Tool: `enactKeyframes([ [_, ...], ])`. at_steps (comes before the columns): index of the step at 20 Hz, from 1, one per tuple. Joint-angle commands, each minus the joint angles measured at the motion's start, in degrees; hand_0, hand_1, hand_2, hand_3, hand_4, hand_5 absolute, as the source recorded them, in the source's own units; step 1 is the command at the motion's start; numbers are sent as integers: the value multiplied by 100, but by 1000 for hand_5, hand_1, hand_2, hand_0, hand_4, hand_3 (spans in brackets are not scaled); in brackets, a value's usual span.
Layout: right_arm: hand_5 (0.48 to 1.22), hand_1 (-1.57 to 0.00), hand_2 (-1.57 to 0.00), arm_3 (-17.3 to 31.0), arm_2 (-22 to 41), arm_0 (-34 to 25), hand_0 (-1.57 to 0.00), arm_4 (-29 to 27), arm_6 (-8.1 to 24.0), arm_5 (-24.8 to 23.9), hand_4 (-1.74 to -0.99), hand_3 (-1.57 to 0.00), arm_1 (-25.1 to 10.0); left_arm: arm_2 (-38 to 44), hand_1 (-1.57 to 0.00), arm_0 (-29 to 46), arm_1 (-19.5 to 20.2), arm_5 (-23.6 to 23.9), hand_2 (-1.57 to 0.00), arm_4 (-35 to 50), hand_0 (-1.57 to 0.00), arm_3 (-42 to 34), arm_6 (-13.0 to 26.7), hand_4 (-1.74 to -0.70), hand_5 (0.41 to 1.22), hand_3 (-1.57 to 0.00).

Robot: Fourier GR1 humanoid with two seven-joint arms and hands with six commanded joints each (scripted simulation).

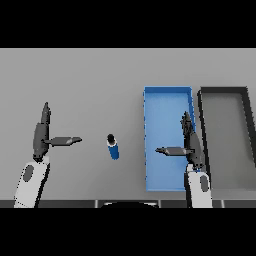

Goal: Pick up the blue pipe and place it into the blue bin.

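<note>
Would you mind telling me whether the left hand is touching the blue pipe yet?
Apart. The head view shows bare grey table between the left hand, whose thumb points toward the blue pipe, and the pipe itself.

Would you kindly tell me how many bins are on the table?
2. The blue bin sits right of the blue pipe; the dark bin is beside it, further right. None seems hidden.

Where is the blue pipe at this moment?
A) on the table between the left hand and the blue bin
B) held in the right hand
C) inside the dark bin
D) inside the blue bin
A: the blue pipe lies on the grey table, right of the left hand and left of the blue bin, untouched.
</note>
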State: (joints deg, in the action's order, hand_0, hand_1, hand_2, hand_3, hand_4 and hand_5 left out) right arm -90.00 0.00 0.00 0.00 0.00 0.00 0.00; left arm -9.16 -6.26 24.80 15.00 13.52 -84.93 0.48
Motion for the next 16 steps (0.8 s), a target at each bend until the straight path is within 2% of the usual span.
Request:
enactKeyframes([
  [1,629,1,1,4,-7,-7,1,-6,5,-3,-1205,1,-5,-1,1,-7,-7,6,1,-3,1,1,-21,-966,593,1],
  [6,629,1,1,63,-73,-83,1,-62,38,32,-1205,1,-63,-12,1,-132,-32,34,1,-30,1,49,23,-966,593,1],
  [7,629,1,1,-130,60,118,1,357,-447,104,-1205,1,-475,-185,1,69,313,-505,1,-107,1,9,-351,-966,593,1],
  [9,627,1,1,-456,262,389,1,779,-789,165,-1197,1,-814,-258,1,255,751,-1147,1,-113,1,81,-744,-960,590,1],
  [11,622,1,1,-637,404,555,1,959,-732,175,-1193,1,-852,-290,1,262,899,-1397,1,-112,1,143,-855,-959,592,1],
  [14,625,1,1,-774,461,579,1,976,-577,214,-1203,1,-866,-381,1,242,902,-1702,1,-36,1,193,-945,-960,593,1],
  [16,621,1,1,-800,449,579,1,984,-485,212,-1192,1,-898,-442,1,349,1061,-2009,1,47,1,33,-1093,-976,584,1],
])
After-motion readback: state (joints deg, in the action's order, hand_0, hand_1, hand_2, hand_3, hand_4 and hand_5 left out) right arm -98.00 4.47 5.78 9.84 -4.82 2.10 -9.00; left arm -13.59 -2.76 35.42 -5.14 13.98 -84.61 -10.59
